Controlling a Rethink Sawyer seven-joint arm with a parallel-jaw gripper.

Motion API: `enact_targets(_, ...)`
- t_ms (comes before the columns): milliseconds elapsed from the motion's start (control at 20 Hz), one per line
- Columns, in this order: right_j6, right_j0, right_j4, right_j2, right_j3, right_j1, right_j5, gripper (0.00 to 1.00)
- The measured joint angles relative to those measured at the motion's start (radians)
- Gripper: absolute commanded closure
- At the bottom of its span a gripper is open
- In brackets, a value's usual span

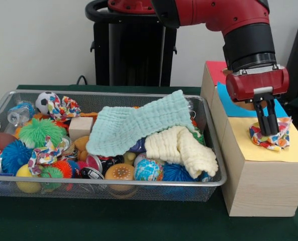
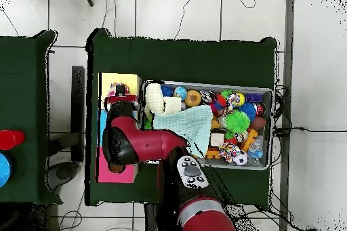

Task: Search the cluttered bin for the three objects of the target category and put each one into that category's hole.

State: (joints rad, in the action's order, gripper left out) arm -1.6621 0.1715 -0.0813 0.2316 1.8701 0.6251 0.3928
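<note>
Basket (image 1: pixel 108 188) on the green bench still holds two dotted bundles (image 1: pixel 63 107) at its far-left end; beside its right end, over the yellow-topped box (image 1: pixel 267 168), the gripper (image 1: pixel 269 131) fingers pinch the third bundle (image 1: pixel 272 138), apparently about to drop it into the hole

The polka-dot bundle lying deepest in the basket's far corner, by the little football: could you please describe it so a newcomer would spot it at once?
Start at the wire basket in the front view and go to its far left corner, where a small black-and-white football sits. The bundle lies right beside that ball, toward the mint cloth. It is knotted white fabric with coloured dots, unlike the spiky balls nearby.
</note>
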Motion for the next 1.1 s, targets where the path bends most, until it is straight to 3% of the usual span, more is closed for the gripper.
enact_targets(400,0.0,-0.005,0.007,0.0,0.0,-0.004,-0.015,1.0)
enact_targets(800,0.0,-0.034,0.052,0.0,-0.001,-0.019,-0.121,1.0)
enact_targets(1100,0.0,-0.043,0.075,-0.013,-0.013,-0.03,-0.136,1.0)
